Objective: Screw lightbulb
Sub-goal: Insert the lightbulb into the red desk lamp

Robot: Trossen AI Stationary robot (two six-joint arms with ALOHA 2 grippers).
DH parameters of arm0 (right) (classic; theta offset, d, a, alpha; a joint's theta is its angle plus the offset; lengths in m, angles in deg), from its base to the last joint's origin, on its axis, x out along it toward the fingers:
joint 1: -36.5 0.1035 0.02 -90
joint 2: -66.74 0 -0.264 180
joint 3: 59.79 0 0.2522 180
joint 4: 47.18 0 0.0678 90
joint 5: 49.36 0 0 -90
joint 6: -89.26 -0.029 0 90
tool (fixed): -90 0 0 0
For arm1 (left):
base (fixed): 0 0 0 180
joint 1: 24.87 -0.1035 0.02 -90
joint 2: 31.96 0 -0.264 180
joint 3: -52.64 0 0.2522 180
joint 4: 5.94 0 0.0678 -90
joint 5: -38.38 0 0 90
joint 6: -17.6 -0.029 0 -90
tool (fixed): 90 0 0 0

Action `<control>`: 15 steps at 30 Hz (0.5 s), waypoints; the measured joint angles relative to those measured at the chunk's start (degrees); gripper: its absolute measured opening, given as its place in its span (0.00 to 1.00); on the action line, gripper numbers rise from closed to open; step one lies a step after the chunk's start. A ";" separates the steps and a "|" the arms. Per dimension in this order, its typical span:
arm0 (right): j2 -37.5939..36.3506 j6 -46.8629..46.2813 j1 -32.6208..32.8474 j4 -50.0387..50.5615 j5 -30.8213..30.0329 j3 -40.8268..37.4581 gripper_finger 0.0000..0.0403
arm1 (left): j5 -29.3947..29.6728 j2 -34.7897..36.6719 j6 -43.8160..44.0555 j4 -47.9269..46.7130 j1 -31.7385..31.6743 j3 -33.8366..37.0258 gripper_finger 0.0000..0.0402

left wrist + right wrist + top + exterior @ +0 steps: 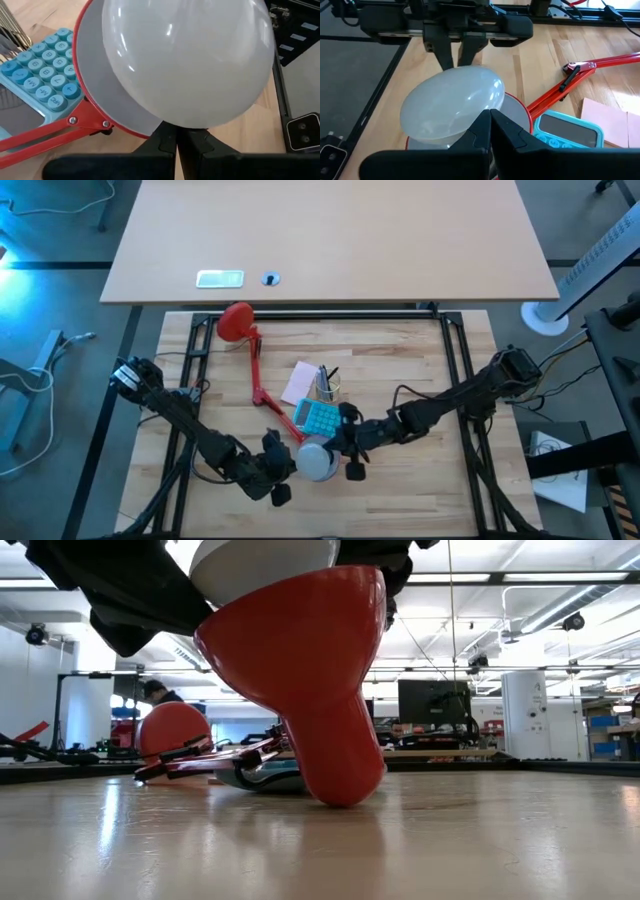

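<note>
Lightbulb (451,107), white and glossy, sits dome-out in the red lamp shade (90,112) at the table's near edge, between my two grippers. Left gripper (275,477) and right gripper (347,448) flank it equally close; both have their jaws nearly closed.

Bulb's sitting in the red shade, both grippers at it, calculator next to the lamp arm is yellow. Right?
One thing is wrong: the calculator is light blue, not yellow, as the high view shows. The rest stands: the bulb sits in the red shade, with the left gripper and the right gripper at it.
</note>
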 joint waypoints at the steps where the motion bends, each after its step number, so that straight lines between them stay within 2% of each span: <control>1: -0.03 -0.16 0.05 0.23 -0.01 0.00 0.00 | 0.03 0.03 0.00 0.02 -0.09 0.10 0.00; 15: -0.44 -0.87 1.16 1.89 -0.34 0.00 0.00 | 1.00 0.05 0.00 -0.22 -1.01 0.25 0.00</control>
